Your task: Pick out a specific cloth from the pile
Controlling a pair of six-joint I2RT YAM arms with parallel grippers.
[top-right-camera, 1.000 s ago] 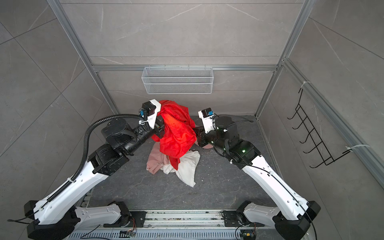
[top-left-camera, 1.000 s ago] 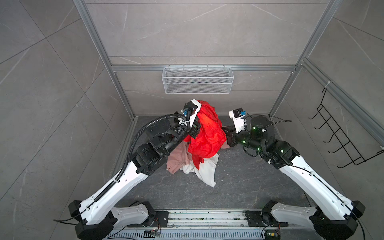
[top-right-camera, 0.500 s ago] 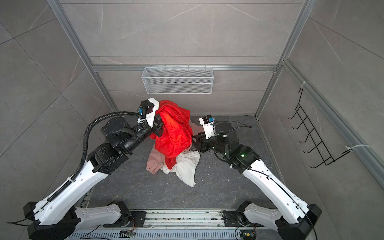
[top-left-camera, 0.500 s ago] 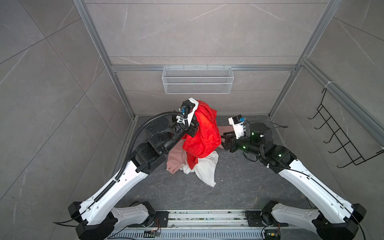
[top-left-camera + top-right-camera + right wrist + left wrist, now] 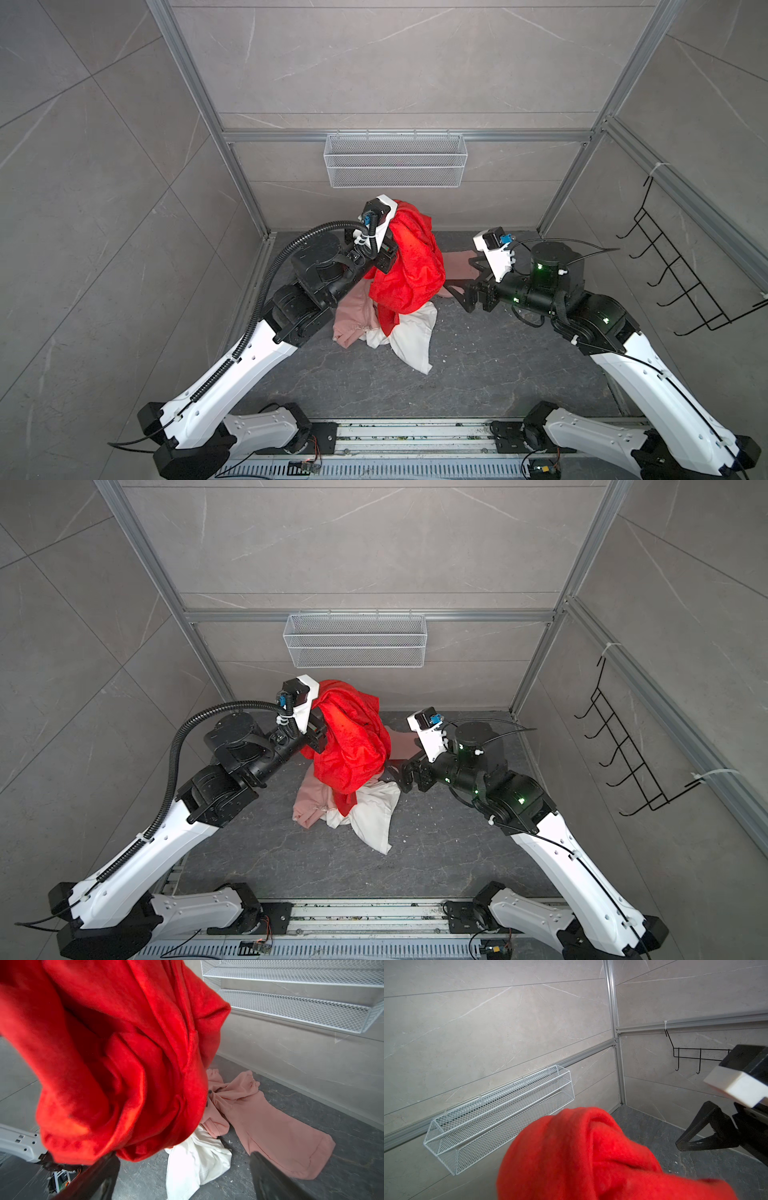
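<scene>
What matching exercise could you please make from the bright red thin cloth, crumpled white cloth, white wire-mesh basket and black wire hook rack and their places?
1. bright red thin cloth
2. crumpled white cloth
3. white wire-mesh basket
4. black wire hook rack

A. on the side wall
B. held up, hanging
C. on the back wall
D. on the floor

Pairs: 1-B, 2-D, 3-C, 4-A

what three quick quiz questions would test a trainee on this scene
1. True or false: the right fingers stand open.
2. Which arm holds up the red cloth: A left, B right?
3. Fill in: on the floor, the white cloth touches a ___ sweatshirt.
Key: 1 true; 2 A; 3 pink.
</scene>
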